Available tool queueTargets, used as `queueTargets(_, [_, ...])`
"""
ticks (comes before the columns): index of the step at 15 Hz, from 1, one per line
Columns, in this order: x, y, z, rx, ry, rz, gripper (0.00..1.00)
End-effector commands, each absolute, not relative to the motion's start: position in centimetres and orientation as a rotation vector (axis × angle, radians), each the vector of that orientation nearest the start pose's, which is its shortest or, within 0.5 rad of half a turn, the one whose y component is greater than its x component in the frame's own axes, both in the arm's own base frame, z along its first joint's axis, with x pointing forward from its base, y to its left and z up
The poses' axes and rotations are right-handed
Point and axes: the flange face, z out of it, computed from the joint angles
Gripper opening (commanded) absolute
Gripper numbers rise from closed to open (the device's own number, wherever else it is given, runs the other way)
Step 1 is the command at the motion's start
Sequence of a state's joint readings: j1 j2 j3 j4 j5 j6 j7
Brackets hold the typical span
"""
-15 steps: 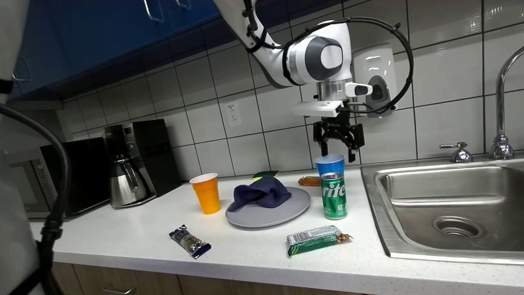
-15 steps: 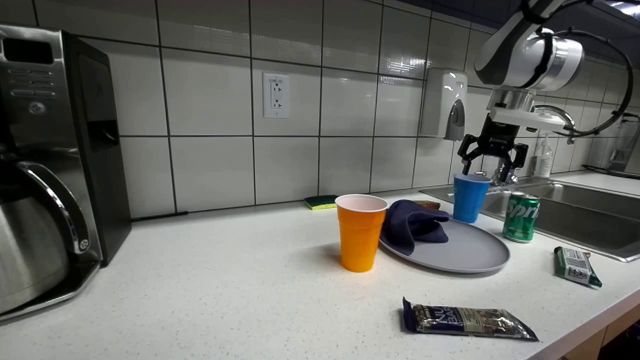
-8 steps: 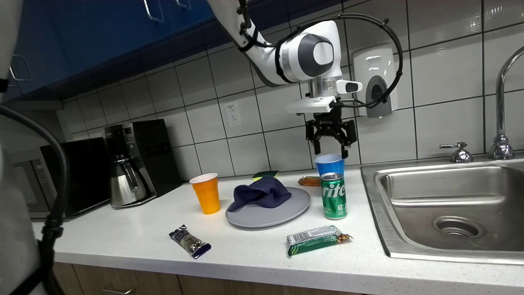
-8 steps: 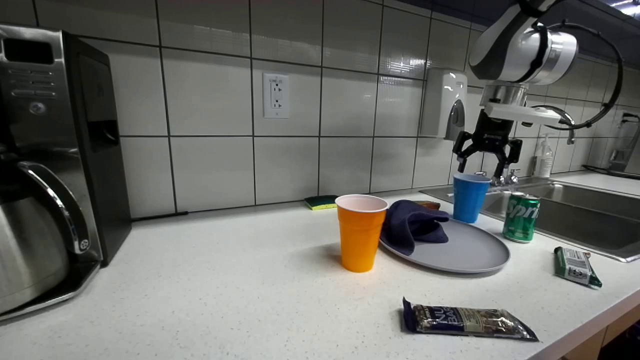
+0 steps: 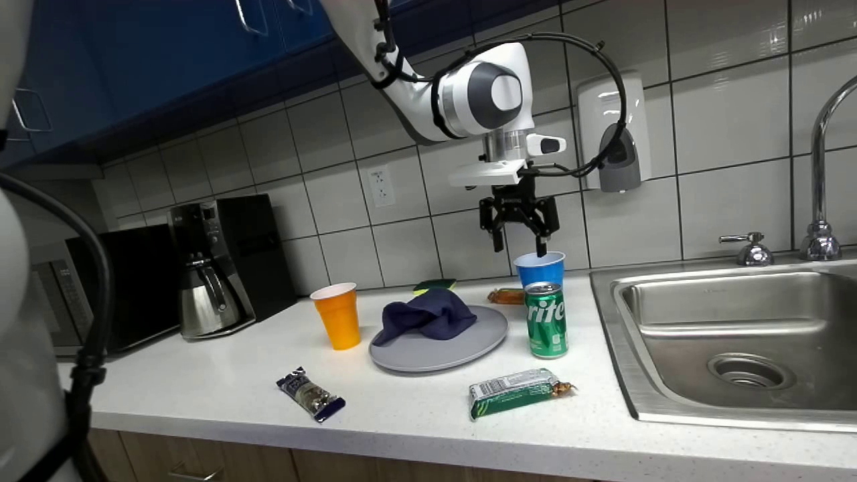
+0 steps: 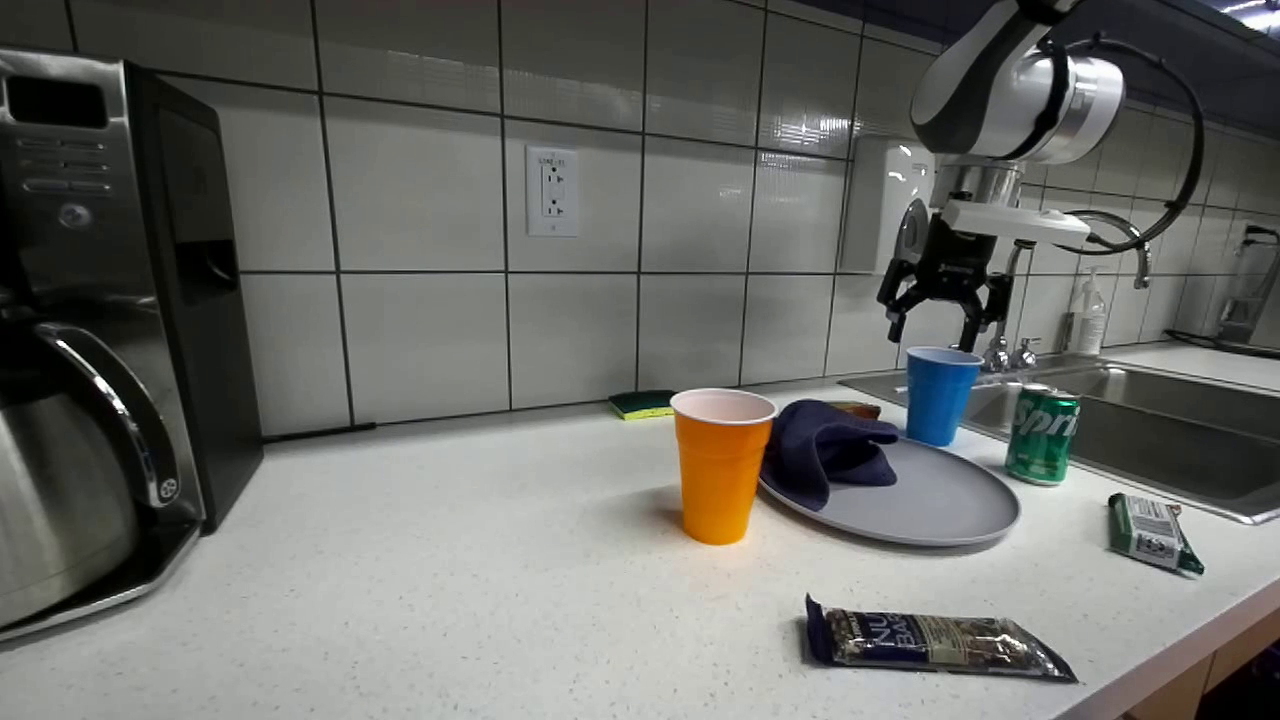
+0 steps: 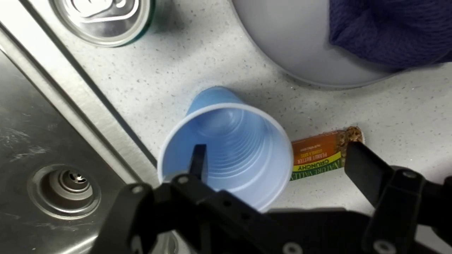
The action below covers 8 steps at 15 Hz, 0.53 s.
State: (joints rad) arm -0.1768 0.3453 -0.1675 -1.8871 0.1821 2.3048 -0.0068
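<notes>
- Gripper (image 5: 519,245), black and two-fingered, hangs released with its fingers spread wide, pointing down at the white speckled counter (image 5: 402,395).
- Blue plastic cup (image 6: 938,405) with a pale rim: upright on the counter, just beneath the hand; in the wrist view one finger overlaps its mouth, though whether they touch cannot be told.
- Granola bar (image 7: 314,155) in an orange, yellow and green wrapper: also beneath the hand, beside the cup, showing mostly between the fingers in the wrist view.
- Green metal Sprite can (image 5: 547,328): upright, near the hand, lower and closer to the counter's front edge.
- Round grey plate (image 5: 485,333), bearing a crumpled navy cloth (image 5: 428,314): lower than the hand, off to one side.
- Stainless steel sink (image 5: 631,355): lower than the hand, off to the other side.
- Orange plastic cup (image 6: 725,470): upright, well apart from the hand.
</notes>
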Motion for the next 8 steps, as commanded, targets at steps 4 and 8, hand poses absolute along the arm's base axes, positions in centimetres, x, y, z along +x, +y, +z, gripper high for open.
queueTargets(4, [60.1, -16.1, 33.8, -3.003, 0.592, -0.106, 1.0])
queueTargets(8, [60.3, -12.9, 32.6, -2.992, 0.526, -0.093, 1.0])
